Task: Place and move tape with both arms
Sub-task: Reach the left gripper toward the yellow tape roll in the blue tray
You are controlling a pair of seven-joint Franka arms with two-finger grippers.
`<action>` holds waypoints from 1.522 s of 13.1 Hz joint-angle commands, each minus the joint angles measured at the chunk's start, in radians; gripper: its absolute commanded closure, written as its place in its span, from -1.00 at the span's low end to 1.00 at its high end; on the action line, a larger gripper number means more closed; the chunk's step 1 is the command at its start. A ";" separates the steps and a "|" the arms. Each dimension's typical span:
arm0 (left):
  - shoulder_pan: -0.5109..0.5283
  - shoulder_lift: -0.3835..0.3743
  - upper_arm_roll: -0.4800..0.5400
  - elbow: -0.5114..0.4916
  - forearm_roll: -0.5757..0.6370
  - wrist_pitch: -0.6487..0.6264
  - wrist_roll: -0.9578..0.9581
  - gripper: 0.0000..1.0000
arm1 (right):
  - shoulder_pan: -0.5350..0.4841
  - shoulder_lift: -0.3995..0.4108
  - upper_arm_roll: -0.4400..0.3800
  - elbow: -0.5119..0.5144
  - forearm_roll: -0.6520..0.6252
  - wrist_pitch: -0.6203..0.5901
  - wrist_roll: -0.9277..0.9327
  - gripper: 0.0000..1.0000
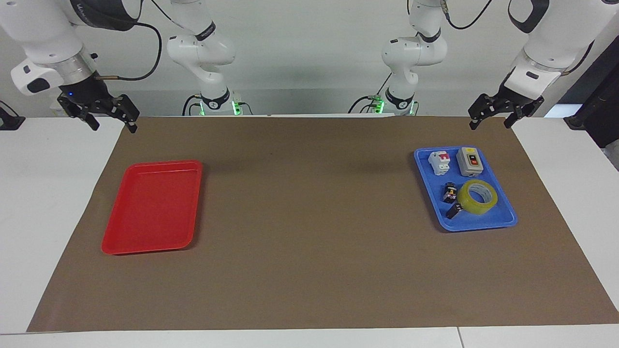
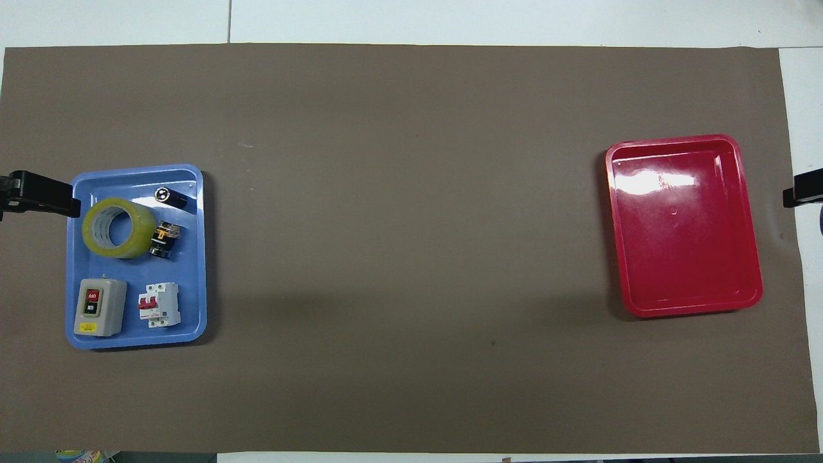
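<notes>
The tape (image 1: 465, 199), a yellow translucent roll with a white core, lies flat in a blue tray (image 1: 483, 223) at the left arm's end of the table. It also shows in the overhead view (image 2: 92, 226), in the tray (image 2: 193, 257). My left gripper (image 1: 490, 124) hangs open and empty over the mat's edge beside the blue tray, apart from the tape. My right gripper (image 1: 112, 126) hangs open and empty over the mat's edge at the right arm's end. Both arms wait.
An empty red tray (image 1: 154, 208) lies at the right arm's end, also in the overhead view (image 2: 685, 225). The blue tray also holds a grey switch box (image 1: 470, 161), a white and red breaker (image 1: 439, 162) and two small black parts (image 1: 449, 192). A brown mat (image 1: 309, 241) covers the table.
</notes>
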 commanded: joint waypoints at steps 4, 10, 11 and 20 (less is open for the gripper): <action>0.010 -0.023 -0.001 -0.014 -0.011 -0.017 0.013 -1.00 | -0.013 -0.013 0.005 -0.015 0.017 0.000 -0.028 -1.00; 0.012 -0.030 -0.001 -0.033 -0.010 -0.011 0.038 -1.00 | -0.005 0.004 0.006 -0.011 0.017 0.001 -0.019 -1.00; 0.010 -0.030 -0.001 -0.033 -0.010 -0.010 0.036 -1.00 | -0.007 0.004 0.006 -0.011 0.017 0.004 -0.019 -1.00; 0.057 -0.017 0.001 -0.066 -0.002 0.105 0.061 -1.00 | 0.005 0.001 0.017 -0.026 0.012 0.053 -0.022 -1.00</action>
